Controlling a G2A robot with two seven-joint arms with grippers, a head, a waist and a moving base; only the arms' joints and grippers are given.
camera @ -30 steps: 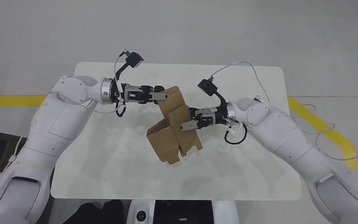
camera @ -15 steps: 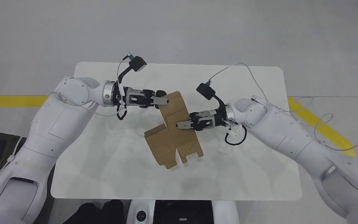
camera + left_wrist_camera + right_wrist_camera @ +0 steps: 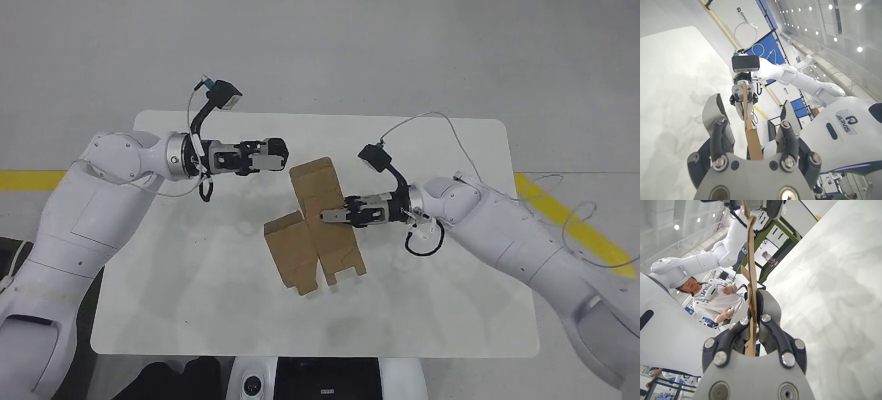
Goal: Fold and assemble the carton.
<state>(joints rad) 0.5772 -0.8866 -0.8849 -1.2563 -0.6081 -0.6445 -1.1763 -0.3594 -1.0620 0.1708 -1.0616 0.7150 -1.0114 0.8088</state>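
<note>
Now the right gripper is clamped on one side edge of the flattened brown carton, over the middle of the white table; the left gripper has its fingers apart near the far end, not touching. With only this one hold, I think the carton can swing or slip; then the left fingers would miss it or crush a flap. Its long axis runs from the left gripper toward the table's near edge; the broad face looks upward.
</note>
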